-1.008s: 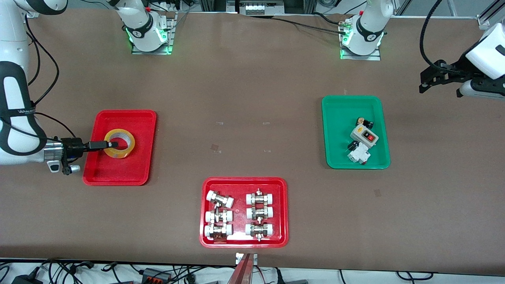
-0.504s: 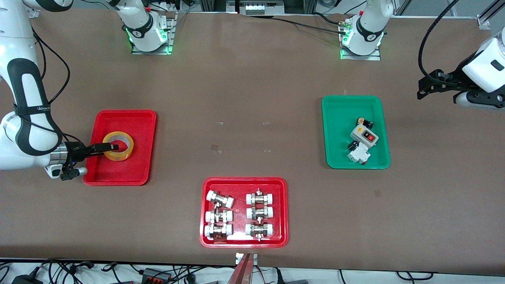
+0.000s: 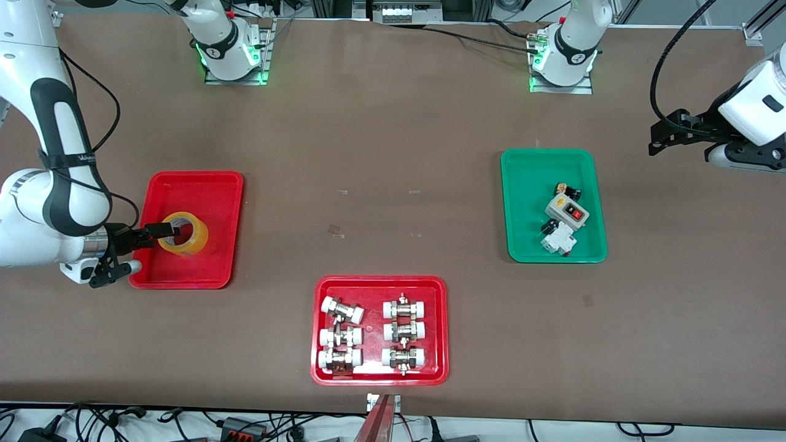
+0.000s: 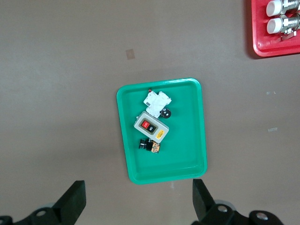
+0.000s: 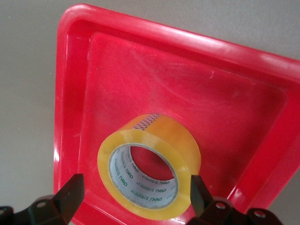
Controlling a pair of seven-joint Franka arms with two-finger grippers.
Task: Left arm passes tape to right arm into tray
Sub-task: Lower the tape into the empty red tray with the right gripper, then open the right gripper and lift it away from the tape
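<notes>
The tape (image 3: 184,234), a yellowish roll, lies flat in the plain red tray (image 3: 209,190), on the part nearer the front camera. My right gripper (image 3: 161,233) is low at the tray's edge toward the right arm's end of the table. In the right wrist view its open fingers straddle the tape (image 5: 150,166) on the tray's floor (image 5: 140,70); one fingertip (image 5: 197,187) is next to the roll, the other is well apart. My left gripper (image 3: 656,138) is open and empty, up over bare table beside the green tray.
A green tray (image 3: 522,184) holds a switch box and small electrical parts; it also shows in the left wrist view (image 4: 187,140). A red tray (image 3: 442,331) with several metal pipe fittings lies near the front edge. Both arm bases stand along the table's back edge.
The right gripper has risen and drawn back a little over the tray. The tape has shifted slightly nearer the front camera and settled from tilted to flat. The left arm barely moved.
</notes>
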